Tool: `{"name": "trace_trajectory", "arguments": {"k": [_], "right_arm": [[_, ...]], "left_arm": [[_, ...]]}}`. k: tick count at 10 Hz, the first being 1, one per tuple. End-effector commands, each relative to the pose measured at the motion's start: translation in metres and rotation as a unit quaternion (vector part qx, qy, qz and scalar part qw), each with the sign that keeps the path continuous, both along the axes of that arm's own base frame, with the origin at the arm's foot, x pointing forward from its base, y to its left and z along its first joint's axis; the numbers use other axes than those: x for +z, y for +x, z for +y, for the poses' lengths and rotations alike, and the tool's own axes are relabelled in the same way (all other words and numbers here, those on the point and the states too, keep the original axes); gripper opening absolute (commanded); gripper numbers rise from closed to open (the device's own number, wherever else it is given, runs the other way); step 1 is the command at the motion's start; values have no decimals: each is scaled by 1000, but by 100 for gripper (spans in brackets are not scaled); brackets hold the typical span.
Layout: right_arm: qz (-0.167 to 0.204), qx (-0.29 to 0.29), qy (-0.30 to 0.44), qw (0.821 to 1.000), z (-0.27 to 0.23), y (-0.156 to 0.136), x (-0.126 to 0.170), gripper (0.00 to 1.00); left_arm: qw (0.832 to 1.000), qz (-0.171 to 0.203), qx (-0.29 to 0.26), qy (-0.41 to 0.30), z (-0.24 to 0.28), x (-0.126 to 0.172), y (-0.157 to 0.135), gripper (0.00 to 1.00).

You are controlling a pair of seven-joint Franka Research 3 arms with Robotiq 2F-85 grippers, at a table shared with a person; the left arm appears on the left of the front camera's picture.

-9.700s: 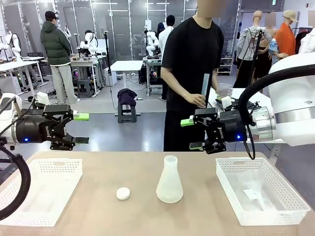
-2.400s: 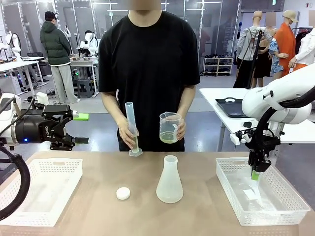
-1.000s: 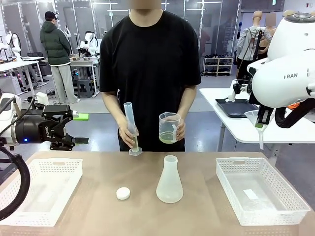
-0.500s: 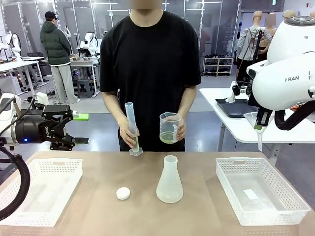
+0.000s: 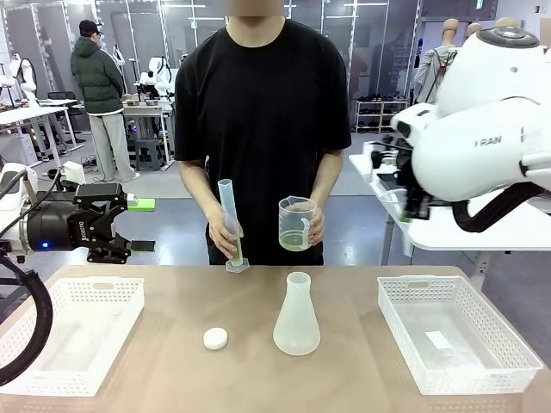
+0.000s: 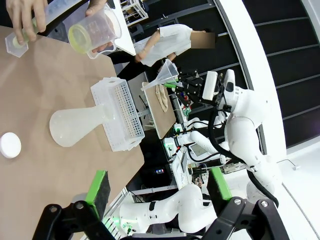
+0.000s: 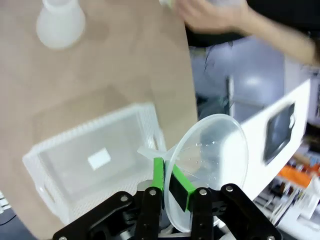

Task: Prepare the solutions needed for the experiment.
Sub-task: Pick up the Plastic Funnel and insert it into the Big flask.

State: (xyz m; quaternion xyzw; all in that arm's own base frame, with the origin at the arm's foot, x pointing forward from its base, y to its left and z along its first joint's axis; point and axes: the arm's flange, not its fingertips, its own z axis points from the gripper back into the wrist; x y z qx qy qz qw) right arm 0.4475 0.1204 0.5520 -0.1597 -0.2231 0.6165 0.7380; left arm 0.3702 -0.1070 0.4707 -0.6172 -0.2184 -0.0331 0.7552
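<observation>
Solutions show as a shallow yellow-green layer in the measuring jug, which one hand of the person holds above the far edge of the tabletop. White baskets sit at the left edge and the right edge.

My left gripper hangs over the far left corner, jaws wide and empty. My right gripper is pinched shut on the rim of a clear funnel.

An Erlenmeyer flask stands uncapped mid-table. The person's other hand steadies a graduated cylinder at the far edge. A white cap lies just left of the flask.

Risks as I judge them:
- The thin rim grip may let the funnel twist or drop.
- A misaligned stem could tip the light flask.
- My right arm is close to the jug hand, so a collision could spill the liquid.
</observation>
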Motion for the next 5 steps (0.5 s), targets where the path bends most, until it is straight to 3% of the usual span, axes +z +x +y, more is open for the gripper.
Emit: {"name": "trace_trajectory", "arguments": {"k": [1, 5], "right_arm": [[-30, 80, 24, 996, 28, -10, -9, 6], [-54, 185, 26, 981, 97, -45, -9, 6]], "left_arm": [[1000, 2, -4, 1, 3, 2, -3, 100], [1000, 2, -4, 1, 3, 2, -3, 100]]}}
